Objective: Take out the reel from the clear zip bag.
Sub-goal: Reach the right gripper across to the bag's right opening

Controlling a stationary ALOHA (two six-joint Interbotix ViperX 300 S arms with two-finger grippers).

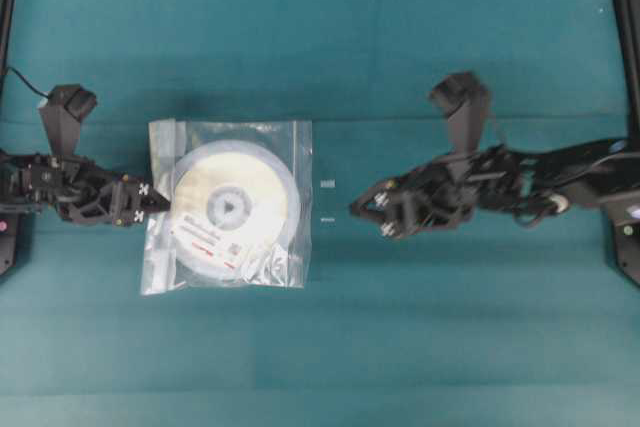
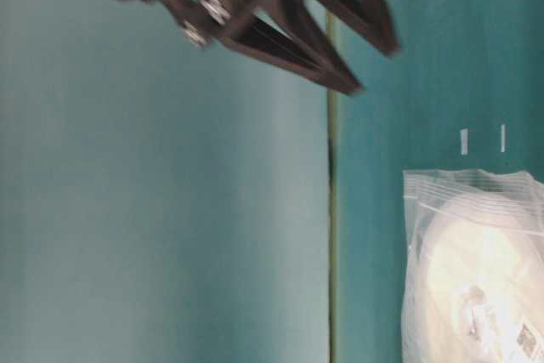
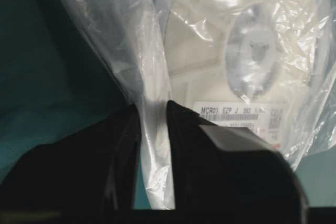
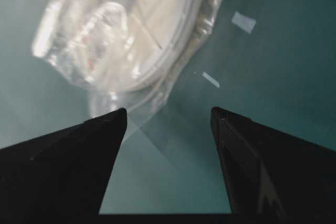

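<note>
- Inside the clear zip bag lies the reel, flat on the teal table, a little left of the middle in the overhead view.
- Its grey hub faces up, and a white label with a red stripe sits on the lower part of the disc; the left wrist view shows printed text and a small code on that label through the crinkled film.
- The bag is roughly square and only slightly larger than the disc, with a strip running along its left edge.
- At that left edge the left gripper has its jaws drawn close together on a fold of the bag's plastic, which passes straight up between the two dark fingers in the wrist view; it is pinching film only, and the reel is beyond the tips.
- Seen from overhead, the left arm reaches in level from the left side of the table.
- Just right of the bag, two small pale strips of tape are stuck to the table, one above the other.
- Further right, the right gripper hangs apart from the bag with its jaws spread wide and nothing between them.
- Its wrist view looks between the two dark fingertips at bare table, with the bag's near corner and the reel's rim ahead.
- From table level that arm is a blurred dark shape above the surface.
</note>
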